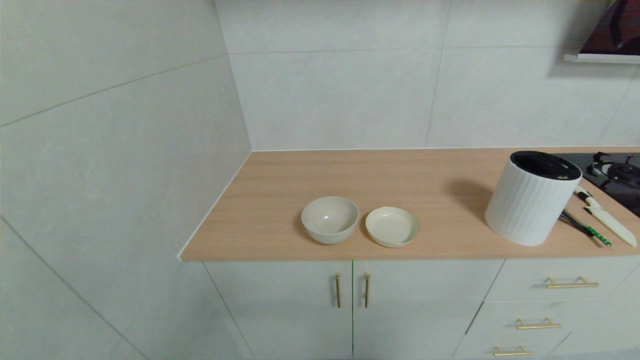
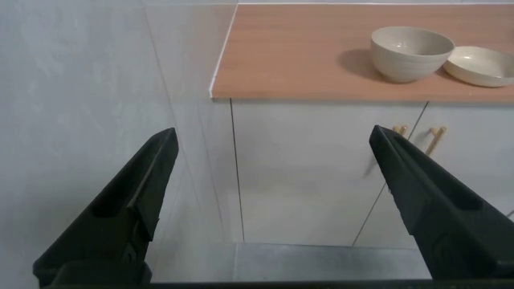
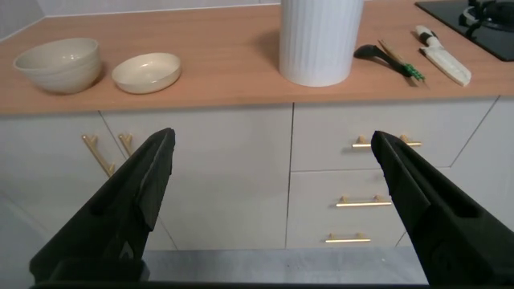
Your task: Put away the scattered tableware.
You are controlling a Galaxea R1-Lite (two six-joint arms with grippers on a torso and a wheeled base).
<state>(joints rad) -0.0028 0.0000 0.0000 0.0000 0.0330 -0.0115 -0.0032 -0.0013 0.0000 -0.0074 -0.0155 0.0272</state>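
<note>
A cream bowl [image 1: 330, 219] [image 2: 411, 53] [image 3: 58, 64] and a shallow cream dish [image 1: 392, 226] [image 2: 484, 65] [image 3: 147, 71] sit side by side near the front edge of the wooden counter [image 1: 280, 185]. To the right stands a white ribbed holder [image 1: 531, 197] [image 3: 319, 40] with a black slotted top. Past it lie a dark ladle with green-tipped chopsticks [image 1: 586, 229] [image 3: 395, 59] and a white-handled knife [image 1: 606, 217] [image 3: 444, 59]. My left gripper [image 2: 273, 201] is open, below counter height, facing the cabinet corner. My right gripper [image 3: 273, 201] is open, low before the drawers.
A gas hob [image 1: 612, 175] occupies the counter's far right. A tiled wall [image 1: 115, 150] closes the left side. Below the counter are cabinet doors [image 1: 310, 305] with gold handles and a stack of drawers [image 1: 550, 310] [image 3: 377, 193]. A range hood [image 1: 607, 35] hangs at upper right.
</note>
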